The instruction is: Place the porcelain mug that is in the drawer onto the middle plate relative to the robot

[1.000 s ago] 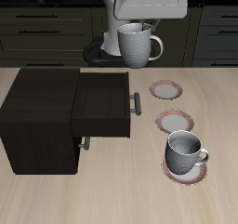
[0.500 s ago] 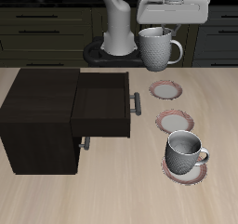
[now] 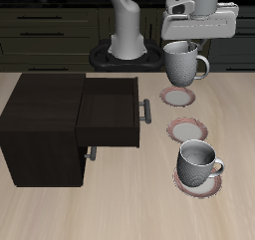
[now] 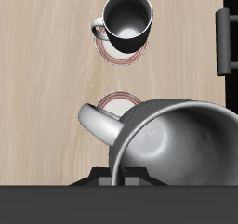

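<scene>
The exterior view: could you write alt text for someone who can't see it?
A robot arm's claw holds a speckled grey porcelain mug in the air above the farthest of three small plates in a row on a wooden table. The middle plate is bare, the nearest carries a second grey mug, and a dark cabinet's drawer stands open beside them.

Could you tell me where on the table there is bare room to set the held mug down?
The middle plate is bare, as is the plate farther back. Open wood runs along the front edge of the table. It is crowded beside the open drawer and at the nearest plate, taken by the second mug.
</scene>
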Available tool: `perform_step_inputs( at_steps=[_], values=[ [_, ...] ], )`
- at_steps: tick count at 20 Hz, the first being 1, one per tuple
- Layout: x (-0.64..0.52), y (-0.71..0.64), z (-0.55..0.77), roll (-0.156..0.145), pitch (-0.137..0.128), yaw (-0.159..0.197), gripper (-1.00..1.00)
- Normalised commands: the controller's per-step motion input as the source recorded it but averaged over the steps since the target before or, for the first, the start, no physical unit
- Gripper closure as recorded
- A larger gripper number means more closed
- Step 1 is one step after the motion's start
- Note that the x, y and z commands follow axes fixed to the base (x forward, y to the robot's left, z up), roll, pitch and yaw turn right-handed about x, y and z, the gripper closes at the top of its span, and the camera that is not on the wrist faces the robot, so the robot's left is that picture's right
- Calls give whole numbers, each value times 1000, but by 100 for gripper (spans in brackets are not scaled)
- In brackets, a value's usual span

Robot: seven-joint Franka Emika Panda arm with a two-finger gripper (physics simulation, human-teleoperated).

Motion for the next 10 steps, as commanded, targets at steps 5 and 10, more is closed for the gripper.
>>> perform_step_inputs(
  at_steps=[5, 10],
  values=[
    [123, -26, -386, -1, 36, -6, 100],
    [140, 81, -568, 11, 68, 2, 100]
  ],
)
